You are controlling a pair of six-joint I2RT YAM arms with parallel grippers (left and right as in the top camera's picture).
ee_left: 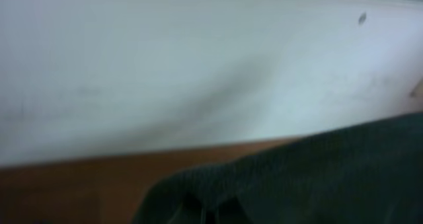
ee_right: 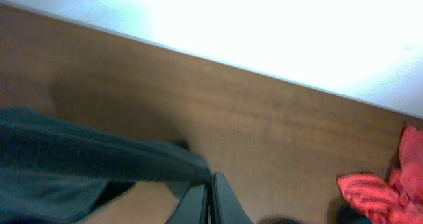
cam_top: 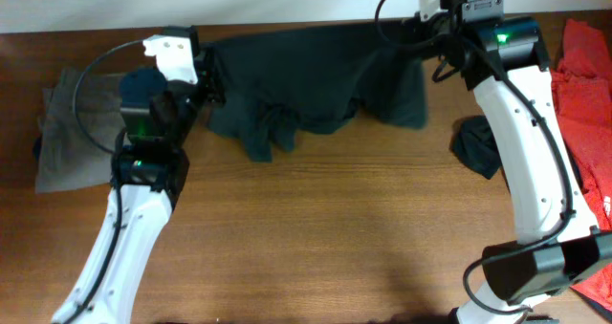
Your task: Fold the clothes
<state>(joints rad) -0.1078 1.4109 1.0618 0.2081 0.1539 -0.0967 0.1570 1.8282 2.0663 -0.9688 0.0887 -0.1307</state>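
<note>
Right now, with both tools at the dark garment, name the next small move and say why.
Probably lower the dark garment with both tools and let go, to lay it on the table. The right tool is pinched shut on one edge, the left sits at the opposite end, grip unclear, and the cloth between them is stretched nearly straight along its top edge, the lower part hanging.

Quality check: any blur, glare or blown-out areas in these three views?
Overhead: fairly sharp, evenly lit, soft shadows on the table. Left wrist: heavily blurred, the dark garment a smear below a pale wall. Right wrist: also soft, the top blown out to white, red cloth still readable.
</note>
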